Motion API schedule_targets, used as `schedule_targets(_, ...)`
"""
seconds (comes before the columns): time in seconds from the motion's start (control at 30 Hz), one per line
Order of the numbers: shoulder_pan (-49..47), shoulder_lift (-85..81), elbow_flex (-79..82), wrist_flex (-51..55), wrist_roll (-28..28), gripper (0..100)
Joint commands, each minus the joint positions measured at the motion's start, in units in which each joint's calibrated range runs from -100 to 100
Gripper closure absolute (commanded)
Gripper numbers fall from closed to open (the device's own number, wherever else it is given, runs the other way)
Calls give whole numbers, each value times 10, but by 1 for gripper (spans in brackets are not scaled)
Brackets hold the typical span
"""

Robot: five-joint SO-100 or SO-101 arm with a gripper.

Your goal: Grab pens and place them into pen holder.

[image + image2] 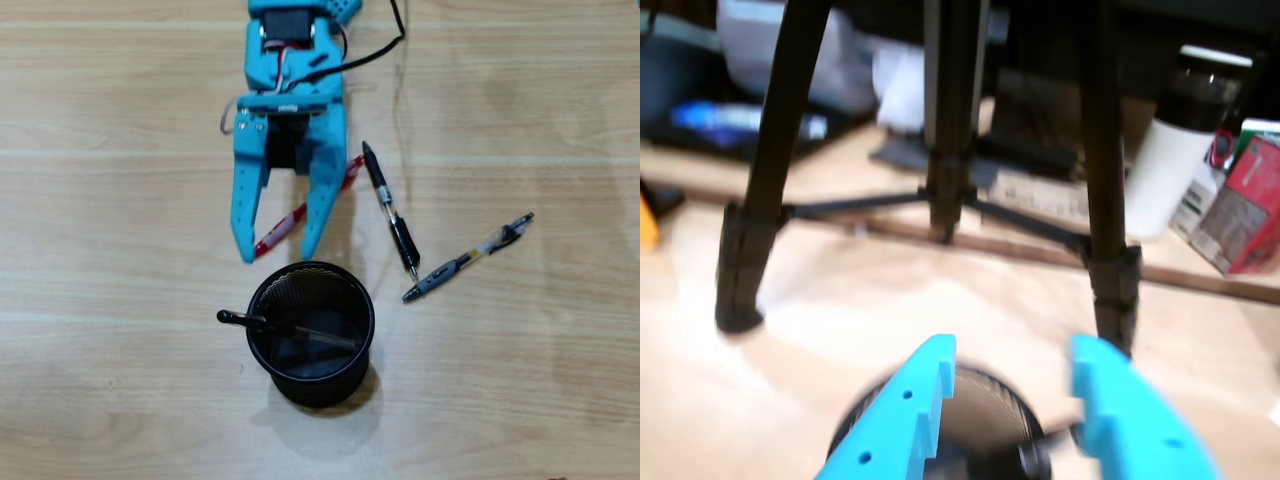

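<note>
Gripper above holder, jaws spread and empty.
Overhead view: blue gripper (278, 252) over a red pen (290, 221), just above the black pen holder (311, 333), which has one pen (262, 322) inside; two more pens (390, 208) (467, 257) lie right. Wrist view: blurred; fingertips (923, 385) above holder (985, 410), tripod legs (770, 160) beyond.

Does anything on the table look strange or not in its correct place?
One black pen lies tilted in the pen holder, its end poking over the left rim in the overhead view. A red pen lies under the open tool; two more pens lie loose to the right.
</note>
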Motion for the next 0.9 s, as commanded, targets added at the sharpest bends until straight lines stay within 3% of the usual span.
schedule_targets(0.0, -16, -151, 10, 218, 42, 97)
schedule_targets(0.2, -76, -240, 15, 539, 65, 98)
schedule_targets(0.4, -124, -276, 61, 732, 64, 98)
schedule_targets(0.8, -166, -280, 112, 747, 60, 98)
schedule_targets(0.87, -166, -268, 111, 703, 60, 98)
